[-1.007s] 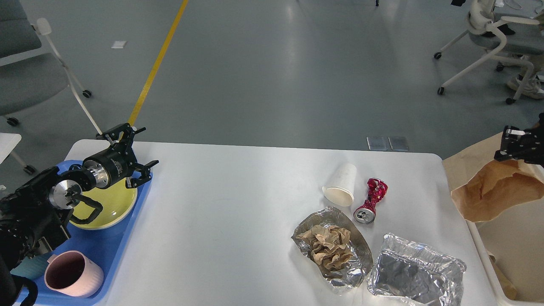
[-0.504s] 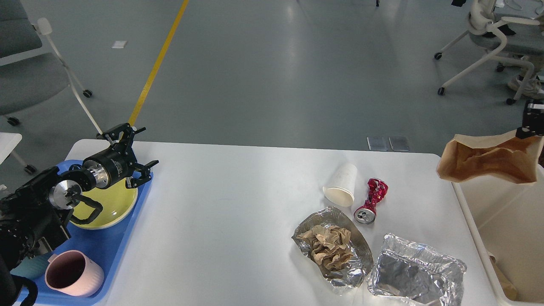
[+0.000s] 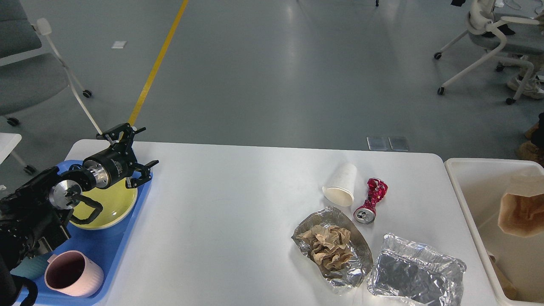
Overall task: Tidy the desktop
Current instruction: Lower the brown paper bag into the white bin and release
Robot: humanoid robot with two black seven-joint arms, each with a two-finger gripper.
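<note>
Two foil trays, one (image 3: 331,248) holding crumpled brown paper (image 3: 329,248), are seen on the white desktop (image 3: 238,212) near a tipped paper cup (image 3: 341,185) and crushed red can (image 3: 370,200). The left gripper (image 3: 134,155) is held wide open above the blue tray (image 3: 108,255).

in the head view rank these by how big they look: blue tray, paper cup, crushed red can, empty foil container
1. blue tray, though the arm hides part of it
2. empty foil container
3. paper cup and crushed red can: they look alike in size, so I won't rank them.
</note>
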